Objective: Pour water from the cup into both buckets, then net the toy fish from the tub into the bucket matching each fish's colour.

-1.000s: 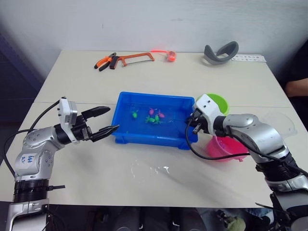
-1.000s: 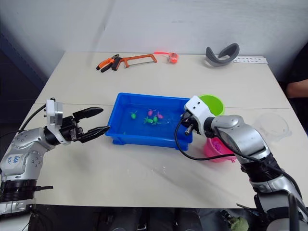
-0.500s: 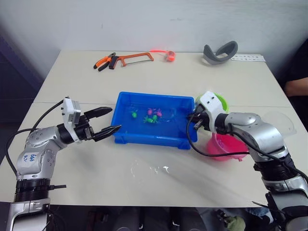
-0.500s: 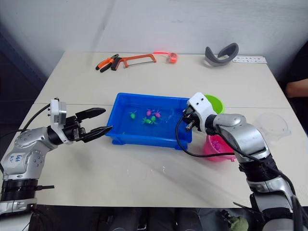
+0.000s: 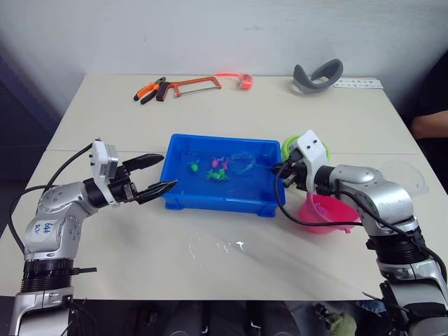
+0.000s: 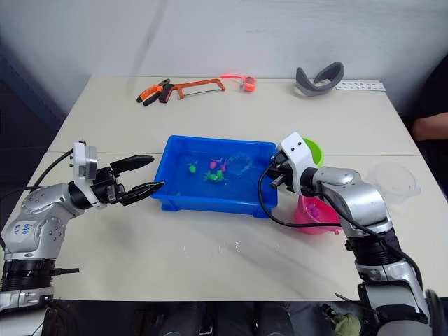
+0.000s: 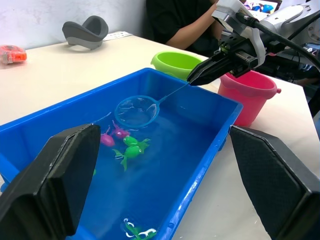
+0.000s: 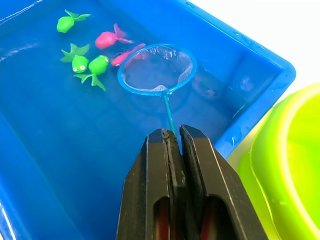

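Observation:
The blue tub [image 5: 218, 205] holds water and several toy fish, pink [image 8: 111, 39] and green [image 8: 80, 62]. My right gripper [image 8: 172, 136] is shut on the thin handle of the net. The net's blue hoop [image 8: 156, 69] lies low in the tub beside the fish, with no fish showing in the mesh. The green bucket [image 7: 177, 60] stands behind that gripper, and the pink bucket [image 5: 327, 214] is just right of the tub. The clear cup [image 5: 409, 178] sits at the far right. My left gripper [image 5: 168, 171] hangs open at the tub's left end, holding nothing.
A hacksaw [image 5: 194, 85], pliers [image 5: 148, 91], an orange roll [image 5: 245, 80], a grey curved band [image 5: 318, 75] and a white strip [image 5: 358, 83] lie along the far edge. A person's arm [image 5: 428, 124] shows at the right. Spilled water [image 5: 224, 246] glistens in front of the tub.
My right gripper has drifted slightly right and away, keeping hold of the net. The left gripper has edged a little toward the tub and stays open.

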{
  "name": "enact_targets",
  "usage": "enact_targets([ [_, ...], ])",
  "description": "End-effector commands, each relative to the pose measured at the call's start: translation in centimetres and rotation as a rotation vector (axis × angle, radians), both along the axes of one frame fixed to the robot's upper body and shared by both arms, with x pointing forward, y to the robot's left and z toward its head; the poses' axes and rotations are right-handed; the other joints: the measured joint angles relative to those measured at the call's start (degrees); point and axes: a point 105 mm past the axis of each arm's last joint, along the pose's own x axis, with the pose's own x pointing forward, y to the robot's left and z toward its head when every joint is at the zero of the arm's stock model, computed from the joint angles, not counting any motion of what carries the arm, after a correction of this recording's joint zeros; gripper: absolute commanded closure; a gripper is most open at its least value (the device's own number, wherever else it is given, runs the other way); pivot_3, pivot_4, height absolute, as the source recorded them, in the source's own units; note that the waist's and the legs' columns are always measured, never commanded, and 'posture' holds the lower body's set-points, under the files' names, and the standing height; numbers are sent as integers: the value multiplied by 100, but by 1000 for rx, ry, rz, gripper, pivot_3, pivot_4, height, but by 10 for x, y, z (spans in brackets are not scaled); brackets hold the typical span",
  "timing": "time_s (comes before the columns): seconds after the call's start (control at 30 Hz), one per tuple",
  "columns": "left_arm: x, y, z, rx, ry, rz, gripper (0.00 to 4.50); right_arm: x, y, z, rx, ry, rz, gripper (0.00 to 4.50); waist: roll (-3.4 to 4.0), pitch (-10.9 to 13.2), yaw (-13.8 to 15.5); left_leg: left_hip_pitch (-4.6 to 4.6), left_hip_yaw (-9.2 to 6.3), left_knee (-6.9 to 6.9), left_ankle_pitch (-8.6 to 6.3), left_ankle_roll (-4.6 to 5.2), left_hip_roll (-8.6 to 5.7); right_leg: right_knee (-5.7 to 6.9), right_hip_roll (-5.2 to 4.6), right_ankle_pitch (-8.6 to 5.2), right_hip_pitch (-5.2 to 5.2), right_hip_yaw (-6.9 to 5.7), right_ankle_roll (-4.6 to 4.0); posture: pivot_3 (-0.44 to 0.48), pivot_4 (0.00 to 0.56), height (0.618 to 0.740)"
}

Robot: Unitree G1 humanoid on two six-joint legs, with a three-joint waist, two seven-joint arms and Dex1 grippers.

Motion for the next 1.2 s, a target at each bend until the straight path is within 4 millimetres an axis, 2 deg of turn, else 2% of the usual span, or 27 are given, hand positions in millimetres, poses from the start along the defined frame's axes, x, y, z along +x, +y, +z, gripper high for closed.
enact_targets([
  [0.03, -3, -3, 14, 11, -60, -19, 46, -1, 1, 7, 2, -36, 6, 4500, 0, 0, 0, 0, 0, 0, 0, 0, 0, 0, 0, 0, 0, 0, 0, 0, 150, 740],
  [0.43, -3, -2, 14, 15, -56, -20, 46, 3, -3, 2, -111, -63, -19, 4500, 0, 0, 1, 0, 0, 0, 0, 0, 0, 1, 0, 0, -1, 1, 0, 0, 150, 740],
  [0.6, -3, -1, 14, 12, -56, -21, 46, 2, 7, -1, -119, -59, 15, 4500, 0, 0, -3, 0, 0, 0, 0, 0, 0, 1, 1, 0, -1, 1, 0, 0, 150, 740],
  [0.87, -3, 1, 13, 22, -53, -22, 46, 3, 24, -1, -56, -46, 48, 4500, 0, 0, -3, 0, 0, 0, 1, -1, 0, 2, 2, 0, -2, 1, 0, 0, 150, 740],
  [1.03, -3, 6, 13, 44, -50, -23, 46, 2, 28, -1, 20, -4, 45, 4500, 0, 0, -4, 0, -1, 0, 1, -1, 0, 2, 3, 0, -2, 0, 0, 0, 150, 740],
  [1.2, -6, 10, 13, 85, -51, -56, 46, -3, 28, 10, 130, 30, 54, 4500, 0, 0, -2, -1, -1, 0, 1, 0, -1, 6, 7, 0, -3, 0, 0, 0, 150, 740],
])
